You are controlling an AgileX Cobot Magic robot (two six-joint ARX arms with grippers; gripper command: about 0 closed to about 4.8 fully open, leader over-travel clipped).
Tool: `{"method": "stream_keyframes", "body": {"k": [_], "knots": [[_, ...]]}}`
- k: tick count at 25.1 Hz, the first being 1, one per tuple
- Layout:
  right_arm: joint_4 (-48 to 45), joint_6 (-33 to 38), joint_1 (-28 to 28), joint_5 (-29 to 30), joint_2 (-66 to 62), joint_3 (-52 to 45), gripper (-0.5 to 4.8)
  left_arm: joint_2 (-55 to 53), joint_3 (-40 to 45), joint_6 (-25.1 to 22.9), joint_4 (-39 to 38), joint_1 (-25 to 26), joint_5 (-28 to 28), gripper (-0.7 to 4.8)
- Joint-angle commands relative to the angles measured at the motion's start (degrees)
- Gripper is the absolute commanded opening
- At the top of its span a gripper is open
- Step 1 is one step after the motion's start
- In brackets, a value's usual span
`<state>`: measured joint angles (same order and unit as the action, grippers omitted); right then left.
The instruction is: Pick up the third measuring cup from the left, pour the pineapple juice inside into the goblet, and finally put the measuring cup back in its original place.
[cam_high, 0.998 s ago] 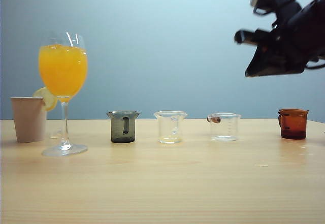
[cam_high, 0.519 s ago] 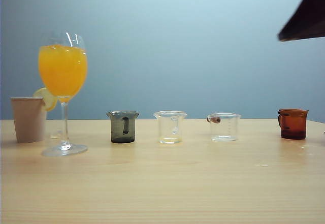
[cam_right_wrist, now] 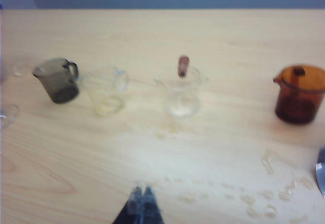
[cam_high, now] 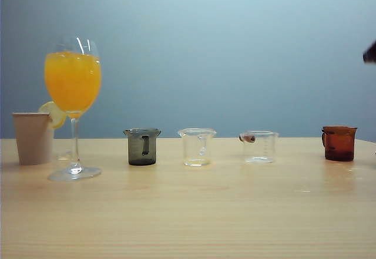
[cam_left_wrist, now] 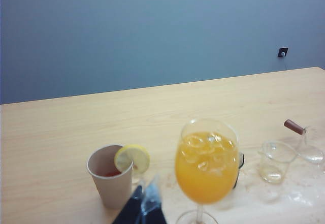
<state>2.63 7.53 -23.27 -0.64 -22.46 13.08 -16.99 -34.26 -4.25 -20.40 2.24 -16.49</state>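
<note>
Measuring cup number three (cam_high: 259, 147) stands upright on the pale wood-grain surface (cam_high: 188, 212), third in the row counted from the left, between a clear spouted cup (cam_high: 197, 147) and an amber cup (cam_high: 339, 143); a smoky grey cup (cam_high: 142, 146) starts the row. It appears empty or nearly so, and no yellow liquid can be made out in it. The goblet (cam_high: 73, 106) at the far left of the exterior view is filled with orange drink, beside a beige paper cup (cam_high: 33, 137) with a lemon slice (cam_left_wrist: 132, 158) on its rim.

The cup looks like thin clear plastic: light, fairly stiff but easily tipped or squeezed out of shape, and smooth enough to slip. Droplets and smears (cam_right_wrist: 274, 193) lie on the surface near it, so its wall may be wet. The best hold is probably the reddish-brown tipped stub handle (cam_right_wrist: 183, 65) at the rim, or else across the straight wall low down, with gentle pressure.

The right gripper (cam_right_wrist: 142, 206) hangs high above the row, well apart from every cup, its fingertips nearly shut, with nothing to be seen between them. The left gripper (cam_left_wrist: 144, 209) shows only as dark tips above the paper cup and goblet; its jaws are shut on nothing. In the exterior view only a dark sliver of an arm (cam_high: 370, 53) shows at the right edge.
</note>
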Motion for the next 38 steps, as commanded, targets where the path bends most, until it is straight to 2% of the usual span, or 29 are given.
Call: {"method": "stream_keyframes", "body": {"k": [1,6,8,13,14,24,25,27,28,29,31,32,33,34,35,36,38], "knots": [[-2.9,0.5,0.0,-0.9,0.0,-2.4,-0.07,4.2,4.7,0.2,0.1,0.0,-0.3,-0.04],[-7.4,1.0,0.1,-1.0,0.5,-7.3,-0.07,14.7,18.0,0.2,-0.2,0.0,-0.3,-0.04],[-9.6,-0.3,0.5,-3.6,1.2,-8.2,-0.06,16.9,21.9,0.2,-0.5,0.0,-0.3,-0.04],[-8.2,-0.5,3.2,-3.7,2.1,-8.2,0.04,16.9,28.4,0.2,-1.0,0.0,-0.3,-0.04],[-8.2,-0.5,3.2,-5.4,2.0,-8.2,0.09,16.9,29.9,0.2,-1.9,0.0,-0.2,-0.04],[-5.8,-0.5,3.8,-5.6,5.8,-8.2,0.09,16.9,30.0,0.2,-0.6,0.0,-0.6,-0.04],[-5.6,-0.5,4.9,-4.8,6.9,-8.3,0.09,16.9,30.0,0.2,0.0,0.0,-0.7,-0.04],[-6.3,-0.5,10.5,-1.9,9.8,-9.6,0.09,16.9,30.1,0.2,0.8,0.0,-0.5,-0.04],[-6.3,-0.5,14.5,-2.0,11.3,-10.7,0.09,16.9,30.1,-0.3,1.0,0.0,-0.5,-0.04],[-6.3,-0.5,16.0,-2.4,12.2,-11.5,0.09,16.9,30.1,-0.8,1.4,0.0,-0.3,-0.04],[-1.9,-0.5,19.9,-3.9,16.3,-13.0,0.09,16.9,30.1,-1.0,3.8,0.0,3.9,-0.04],[2.5,-0.5,21.6,-3.9,18.8,-13.0,0.09,16.9,30.1,-0.9,6.2,0.0,8.4,-0.04],[4.6,-0.5,22.5,-3.9,19.9,-13.0,0.09,16.9,30.1,-1.1,7.8,0.1,10.5,-0.04],[7.5,-0.5,23.9,-3.9,21.8,-13.0,0.09,16.9,30.1,-2.3,11.2,0.0,15.7,-0.04],[7.2,-0.5,24.7,-3.4,22.6,-13.0,0.09,16.9,30.1,-1.2,13.2,0.0,18.4,-0.04],[6.1,-0.5,25.6,-3.4,22.4,-13.0,0.09,16.9,30.1,3.0,15.6,0.1,20.9,-0.04],[6.1,-0.5,25.3,-4.2,22.4,-13.0,0.09,16.9,30.2,8.3,16.9,0.1,23.1,-0.04]]}}
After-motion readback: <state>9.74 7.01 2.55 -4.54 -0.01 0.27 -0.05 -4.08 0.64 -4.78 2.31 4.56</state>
